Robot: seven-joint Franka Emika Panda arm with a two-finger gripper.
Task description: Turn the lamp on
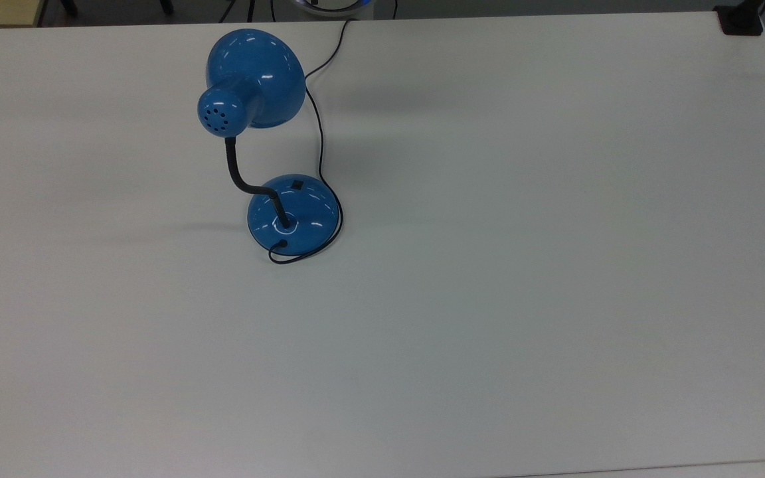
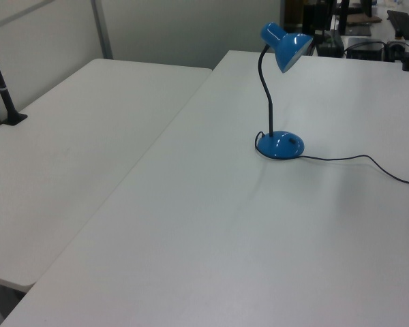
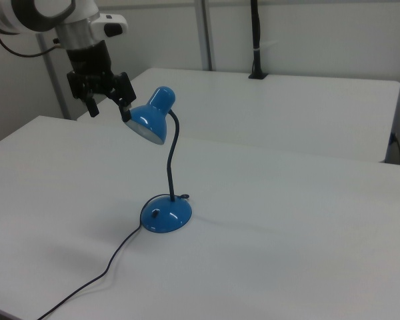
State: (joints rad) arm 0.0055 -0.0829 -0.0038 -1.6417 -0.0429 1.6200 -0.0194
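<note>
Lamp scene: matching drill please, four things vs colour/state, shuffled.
Things:
1. shade
2. neck
3. switch
4. tool

Descriptions:
a. small, black, set in the blue base
b. glossy blue, domed
c. black, thin, curved
d. open, in the air by the shade, on the right view's left

Pairs: 1-b, 2-c, 3-a, 4-d
</note>
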